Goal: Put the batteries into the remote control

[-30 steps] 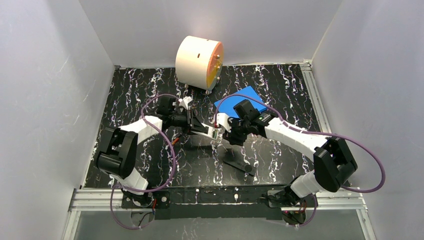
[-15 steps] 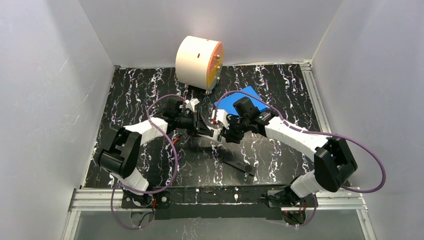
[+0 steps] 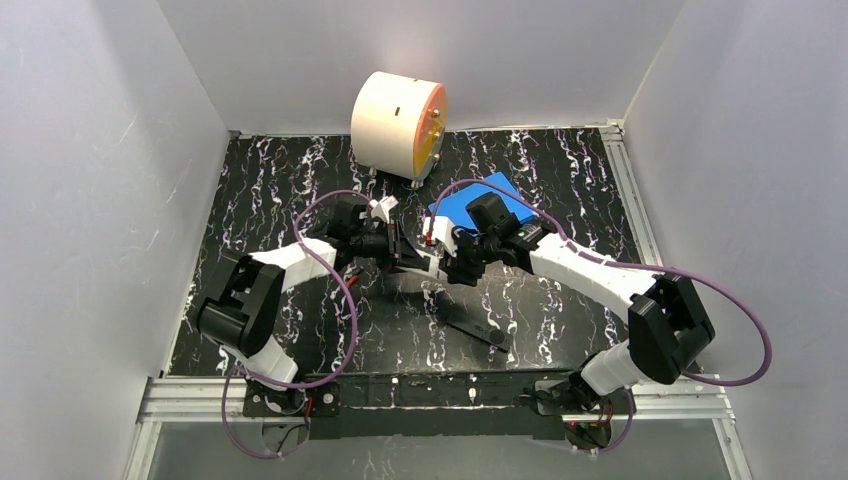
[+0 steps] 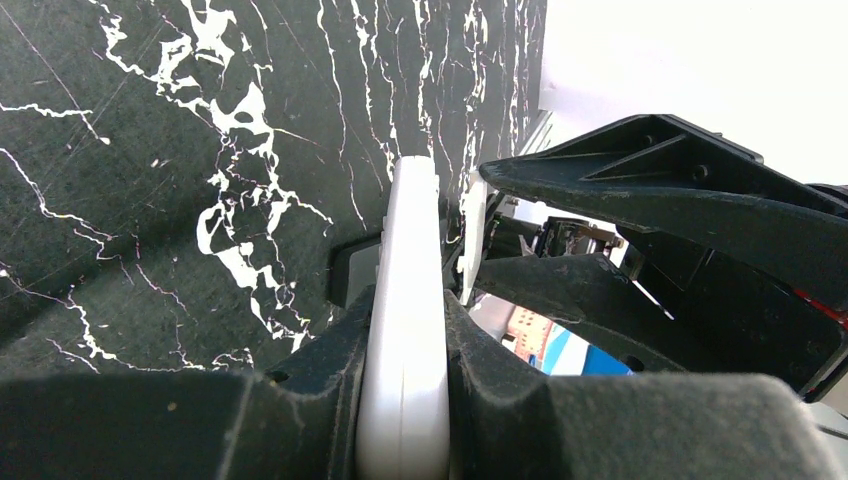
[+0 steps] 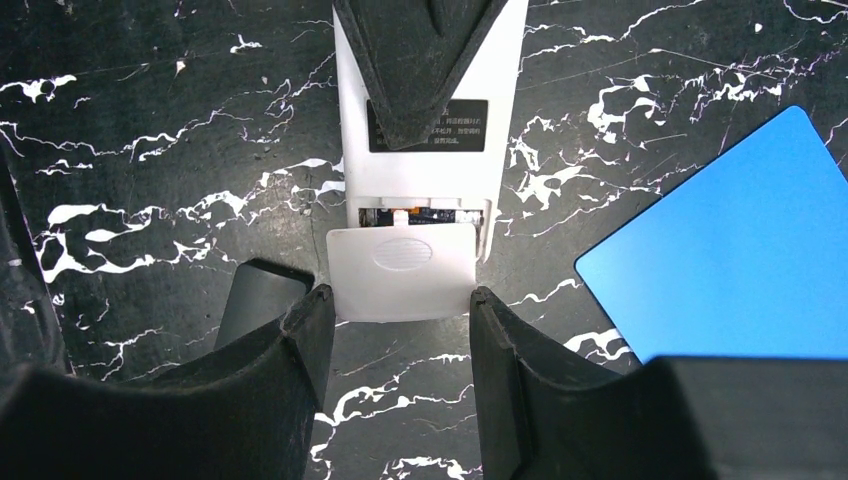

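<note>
My left gripper (image 3: 400,250) is shut on the white remote (image 3: 418,262) and holds it above the table; the left wrist view shows the remote edge-on (image 4: 405,300) between the jaws. In the right wrist view the remote (image 5: 420,90) shows its back. Its white battery cover (image 5: 403,272) is slid partly off, baring a strip of the compartment (image 5: 420,213). My right gripper (image 5: 398,300) is shut on the cover, its fingertips beside the cover's two near corners; it also shows in the top view (image 3: 442,262). I see batteries in the bared strip.
A black remote (image 3: 478,330) lies on the marble table in front of the grippers. A dark flat piece (image 5: 258,300) lies below the white remote. A blue pad (image 3: 480,200) lies at back right, and a cream cylinder with an orange face (image 3: 398,125) stands at the back.
The left arm carried the white remote right and slightly back. The right gripper moved left up to the remote's cover end. Little moved in the last half second.
</note>
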